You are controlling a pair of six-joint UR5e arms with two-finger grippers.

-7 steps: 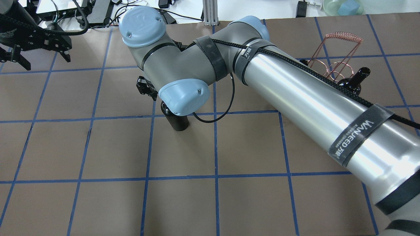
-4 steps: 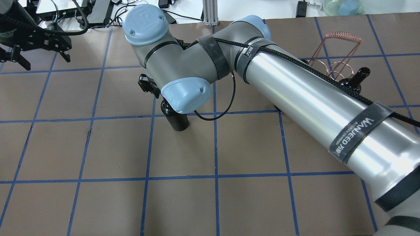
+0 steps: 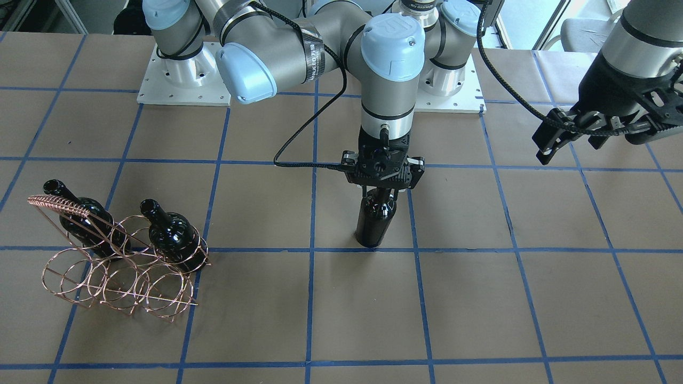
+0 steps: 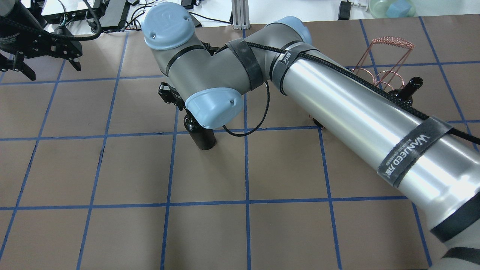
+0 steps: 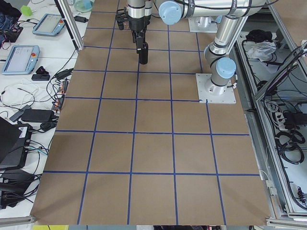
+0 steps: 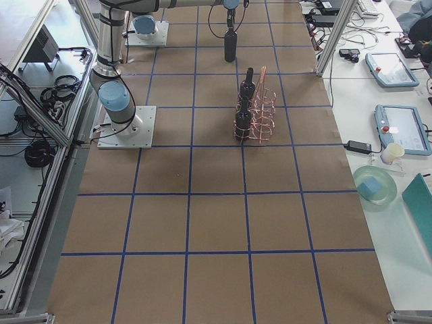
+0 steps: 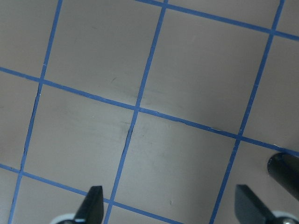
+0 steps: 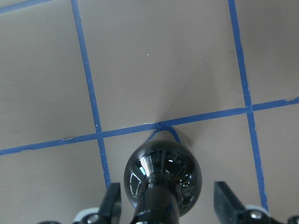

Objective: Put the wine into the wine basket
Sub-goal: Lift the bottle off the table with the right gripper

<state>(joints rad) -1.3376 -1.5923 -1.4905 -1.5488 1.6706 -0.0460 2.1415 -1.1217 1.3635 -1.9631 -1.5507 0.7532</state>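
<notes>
Nearest front camera: wine basket [image 3: 118, 260] on table [image 3: 480, 298], 2 bottles [image 3: 173, 234] in its back row. Beyond, wine [image 3: 375, 221] upright on blue tape line, well apart from basket. Right gripper [image 3: 382, 184] down over its neck, fingers [image 8: 113, 200] spread either side, clear of glass. Farther off, left gripper [image 3: 573, 143] hangs spread, holding nothing. Overhead, right arm [image 4: 356, 123] hides bottle top and most of basket; front view shows only basket whole; only right wrist view shows gaps at neck.

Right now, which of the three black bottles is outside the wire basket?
The bottle alone on the table, its neck inside the open right gripper. The other two sit in rings of the wine basket.
</notes>
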